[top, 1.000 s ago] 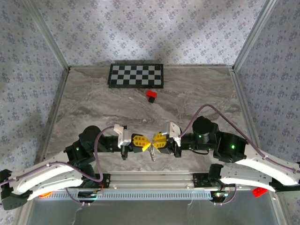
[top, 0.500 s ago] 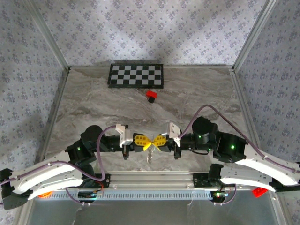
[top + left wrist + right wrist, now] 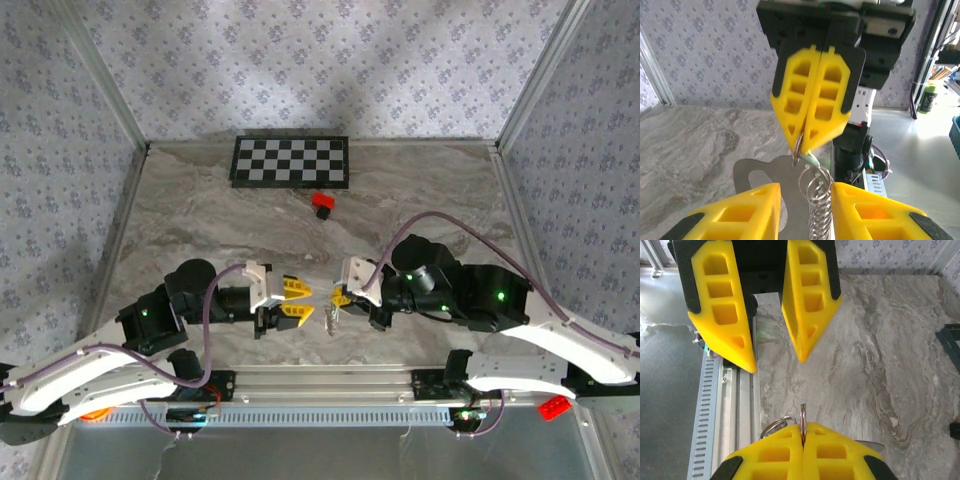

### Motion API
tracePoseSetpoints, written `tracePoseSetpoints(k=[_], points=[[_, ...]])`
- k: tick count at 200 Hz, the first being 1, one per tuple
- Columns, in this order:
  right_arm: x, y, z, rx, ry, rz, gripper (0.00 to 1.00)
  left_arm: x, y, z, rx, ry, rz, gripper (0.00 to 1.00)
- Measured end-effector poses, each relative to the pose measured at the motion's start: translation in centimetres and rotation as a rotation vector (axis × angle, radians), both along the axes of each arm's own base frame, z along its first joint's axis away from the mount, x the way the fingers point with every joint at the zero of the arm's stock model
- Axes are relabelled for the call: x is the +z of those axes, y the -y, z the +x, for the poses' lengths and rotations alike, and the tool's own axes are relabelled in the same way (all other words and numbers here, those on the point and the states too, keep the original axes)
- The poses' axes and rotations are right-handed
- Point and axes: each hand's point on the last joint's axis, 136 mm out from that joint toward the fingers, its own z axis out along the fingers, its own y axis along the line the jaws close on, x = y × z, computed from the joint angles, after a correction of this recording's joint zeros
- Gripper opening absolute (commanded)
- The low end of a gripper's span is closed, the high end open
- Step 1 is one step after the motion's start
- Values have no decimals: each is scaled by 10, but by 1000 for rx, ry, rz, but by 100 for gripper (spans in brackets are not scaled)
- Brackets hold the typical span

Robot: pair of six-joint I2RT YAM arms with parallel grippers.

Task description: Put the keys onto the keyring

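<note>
My right gripper (image 3: 340,297) is shut on a thin ring of the keyring (image 3: 330,320), which hangs from its tips well above the table. In the left wrist view the keyring (image 3: 818,200) is a stack of silvery rings dangling between my left fingers (image 3: 747,212), which touch nothing. The key's mint-green head (image 3: 813,159) peeks out just under the right gripper's tips, beside a flat silver plate (image 3: 762,172) with a hole. My left gripper (image 3: 297,300) is open, facing the right one across a small gap. In the right wrist view the right gripper (image 3: 802,427) pinches the ring (image 3: 803,415) edge-on.
A red block (image 3: 322,203) lies on the marble table behind the grippers, with a checkerboard (image 3: 291,161) at the back wall. An aluminium rail (image 3: 330,380) runs along the near edge. Another red piece (image 3: 552,408) sits at the lower right, off the table.
The left gripper has opened and drawn back to the left, so the tips that touched are now apart. The right gripper has closed on the keyring and has barely moved.
</note>
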Motion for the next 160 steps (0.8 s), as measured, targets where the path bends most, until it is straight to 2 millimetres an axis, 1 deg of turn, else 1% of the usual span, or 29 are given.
tracePoseSetpoints(k=[50,87,139,160], points=[[-21,-5,0,18,-25,-110,0,-12,8,5,9,-12,43,32],[-22,-5,-1,21,-29,-116,0,-19,13,9,12,-8,65,30],[-21,-7,-1,25,-30,-114,0,-25,22,14,13,-7,81,21],[-21,-7,-1,24,-31,-116,0,-26,23,14,12,-4,83,13]])
